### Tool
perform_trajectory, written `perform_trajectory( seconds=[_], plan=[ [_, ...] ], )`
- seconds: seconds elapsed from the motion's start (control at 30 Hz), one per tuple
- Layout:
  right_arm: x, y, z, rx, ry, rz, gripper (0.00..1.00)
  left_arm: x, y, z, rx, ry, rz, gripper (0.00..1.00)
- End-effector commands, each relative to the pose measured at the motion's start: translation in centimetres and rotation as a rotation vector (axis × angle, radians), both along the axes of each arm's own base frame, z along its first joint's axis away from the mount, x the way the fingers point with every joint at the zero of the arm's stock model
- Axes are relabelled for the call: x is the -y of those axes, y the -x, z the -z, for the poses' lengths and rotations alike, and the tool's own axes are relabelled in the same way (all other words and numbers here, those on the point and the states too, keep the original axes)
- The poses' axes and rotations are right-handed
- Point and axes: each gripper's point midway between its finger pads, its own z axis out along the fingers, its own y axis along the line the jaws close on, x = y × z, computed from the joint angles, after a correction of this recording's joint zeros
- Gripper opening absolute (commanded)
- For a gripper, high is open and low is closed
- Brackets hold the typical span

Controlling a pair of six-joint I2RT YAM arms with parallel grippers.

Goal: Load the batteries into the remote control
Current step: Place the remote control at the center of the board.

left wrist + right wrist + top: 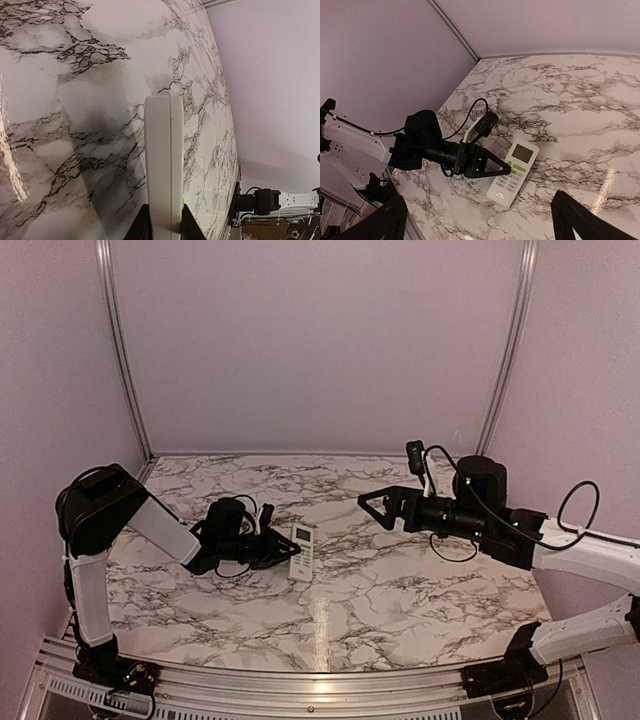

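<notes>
Marble-patterned tabletop (pixel 400 590) is bearing everything. Two arms are working over it. Left gripper (pixel 285 548), just left of the remote control (pixel 302 551), is clamping the handset's near edge between its fingers, probably steadying it for loading. Right gripper (pixel 374 507), well to the right of the remote control and raised off the surface, is hanging with jaws spread and empty, seemingly free to fetch a cell. One remote control is showing its display upward. Batteries are showing in no view; zero are countable, so their whereabouts cannot be told.
</notes>
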Motion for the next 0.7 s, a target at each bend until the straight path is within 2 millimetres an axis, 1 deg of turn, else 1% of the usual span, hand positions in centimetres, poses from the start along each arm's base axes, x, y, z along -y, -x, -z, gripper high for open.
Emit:
perform_trajectory(
  seconds=[0.0, 0.23, 0.4, 0.53, 0.6, 0.63, 0.67],
  plan=[
    [-0.1, -0.2, 0.6, -0.013, 0.006, -0.007, 0.99, 0.8, -1.3, -0.6, 0.014, 0.006, -0.008, 0.16],
    [-0.1, -0.3, 0.6, -0.011, 0.010, -0.003, 0.99, 0.0, -2.0, 0.3, 0.013, -0.105, -0.041, 0.40],
    [-0.1, -0.3, 0.7, -0.011, 0.017, -0.004, 0.99, -1.0, -2.6, 0.2, 0.035, -0.202, -0.072, 0.47],
    [0.0, -0.4, 1.0, -0.013, 0.026, 0.001, 0.99, -2.4, -3.2, -0.6, 0.077, -0.289, -0.114, 0.59],
    [0.1, -0.4, 1.2, -0.010, 0.034, 0.001, 0.99, -3.0, -3.5, -1.3, 0.111, -0.327, -0.126, 0.67],
    [0.1, -0.4, 1.2, -0.006, 0.040, 0.002, 0.99, -3.3, -3.6, -1.7, 0.129, -0.348, -0.132, 0.74],
    [0.2, -0.4, 1.4, -0.002, 0.051, 0.005, 0.99, -3.8, -3.7, -2.2, 0.152, -0.375, -0.138, 0.83]
  ],
)
